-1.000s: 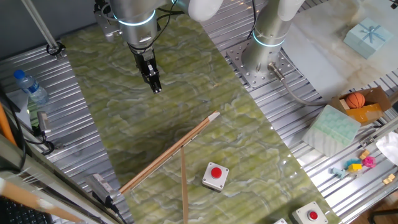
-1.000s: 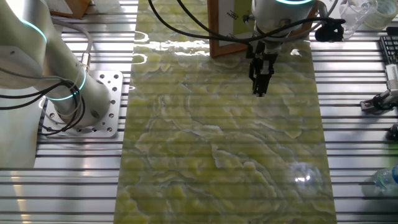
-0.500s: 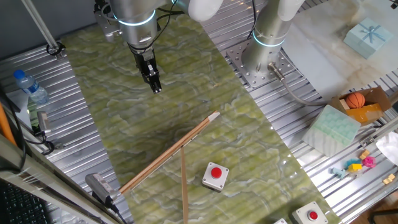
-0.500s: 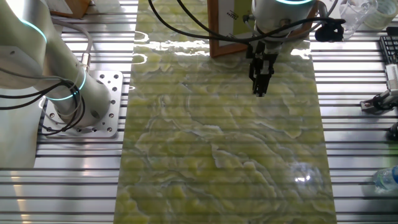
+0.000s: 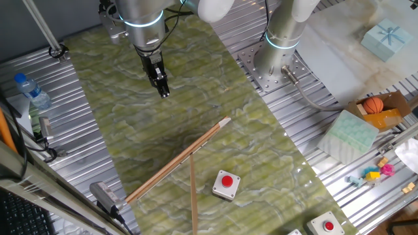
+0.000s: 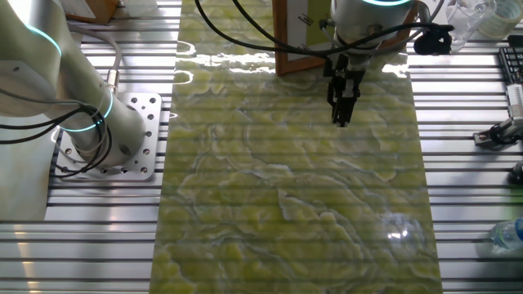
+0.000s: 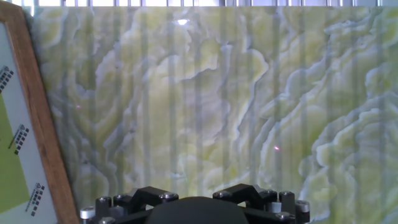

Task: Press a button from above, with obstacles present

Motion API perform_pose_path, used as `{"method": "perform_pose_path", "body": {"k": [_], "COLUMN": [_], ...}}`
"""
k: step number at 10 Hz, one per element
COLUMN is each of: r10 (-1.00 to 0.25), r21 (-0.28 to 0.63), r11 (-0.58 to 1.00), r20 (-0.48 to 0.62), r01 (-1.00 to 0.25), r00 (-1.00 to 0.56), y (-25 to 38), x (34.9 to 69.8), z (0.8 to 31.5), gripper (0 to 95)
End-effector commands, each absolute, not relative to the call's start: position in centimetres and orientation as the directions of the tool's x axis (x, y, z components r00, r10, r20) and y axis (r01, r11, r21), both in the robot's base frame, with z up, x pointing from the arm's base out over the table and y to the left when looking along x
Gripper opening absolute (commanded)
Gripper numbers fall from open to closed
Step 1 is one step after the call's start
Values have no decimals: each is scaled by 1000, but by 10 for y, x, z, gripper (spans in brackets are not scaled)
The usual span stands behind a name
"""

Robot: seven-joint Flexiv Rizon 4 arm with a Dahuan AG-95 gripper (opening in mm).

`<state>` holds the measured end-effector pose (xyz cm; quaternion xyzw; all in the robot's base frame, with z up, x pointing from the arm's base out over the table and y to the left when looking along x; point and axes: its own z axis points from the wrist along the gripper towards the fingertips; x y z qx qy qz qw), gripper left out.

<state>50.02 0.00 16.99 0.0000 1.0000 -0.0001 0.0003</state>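
The button is a round red push-button in a small light grey box on the green marbled mat, near the front. The obstacle is one upright wood-framed board, seen from above: its long top edge lies diagonally and its support leg runs from it toward the front edge, both left of the button. My gripper hangs over the mat at the far side, well away from button and board; its fingers are fully open. It also shows in the other fixed view. The hand view shows mat, part of the wood-framed board and parts of my gripper, but no fingertips or button.
A second grey red-button box sits at the front right corner. The same wood-framed board stands behind the gripper in the other fixed view and its frame shows in the hand view. A second arm's base, a water bottle and boxes flank the mat.
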Motion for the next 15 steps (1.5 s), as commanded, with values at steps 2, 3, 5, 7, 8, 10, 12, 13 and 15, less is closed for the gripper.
{"method": "perform_pose_path", "body": {"k": [2, 3, 5, 7, 8, 10, 12, 13, 15], "r10": [-15, -14, -44, -101, -145, -129, -120, -131, -122], "r21": [164, 156, 74, -75, -81, -24, 5, 5, 10], "r11": [985, 986, 995, 993, 988, 992, 993, 991, 992], "r20": [-276, -268, -237, -181, -168, -179, -168, -162, -145], "r01": [-62, -57, -63, -89, -133, -127, -122, -134, -124], "r00": [-961, -963, -970, -978, -975, -975, -978, -978, -982], "y": [-2, -3, -6, -7, -8, -10, -8, -8, -8], "x": [499, 497, 497, 498, 496, 496, 498, 498, 498], "z": [172, 175, 178, 177, 179, 180, 179, 179, 180], "gripper": [0, 0, 0, 0, 0, 0, 0, 0, 0]}}
